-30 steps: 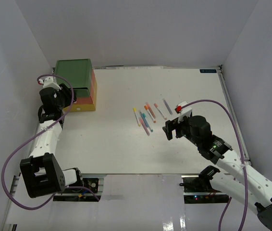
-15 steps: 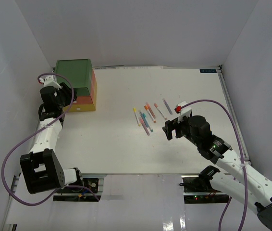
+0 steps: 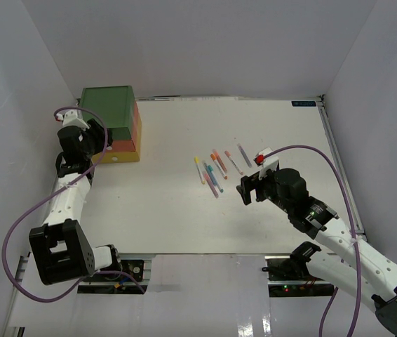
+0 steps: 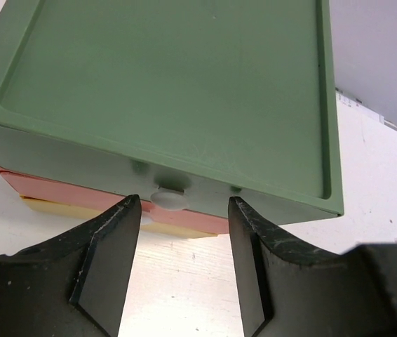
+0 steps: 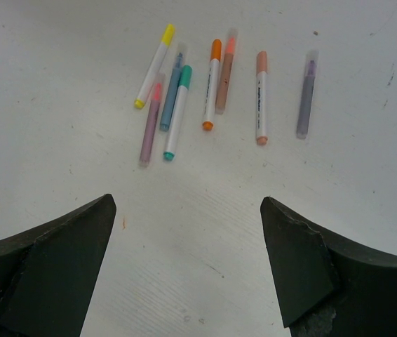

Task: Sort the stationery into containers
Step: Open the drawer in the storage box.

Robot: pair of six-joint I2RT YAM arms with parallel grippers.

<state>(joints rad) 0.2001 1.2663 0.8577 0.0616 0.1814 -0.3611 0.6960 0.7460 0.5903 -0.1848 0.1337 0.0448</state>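
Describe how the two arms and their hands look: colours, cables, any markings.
The left arm and right arm have white links and black joint housings. A purple cable loops beside the left arm; a second purple cable arcs over the right. A small green light glows on the right arm. The left hand and right hand have matte black, wedge-shaped, slightly scuffed fingers.

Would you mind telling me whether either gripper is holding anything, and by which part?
Nothing is held. The left gripper straddles the white knob of the green drawer with gaps on both sides; the right gripper hangs open above the pens.
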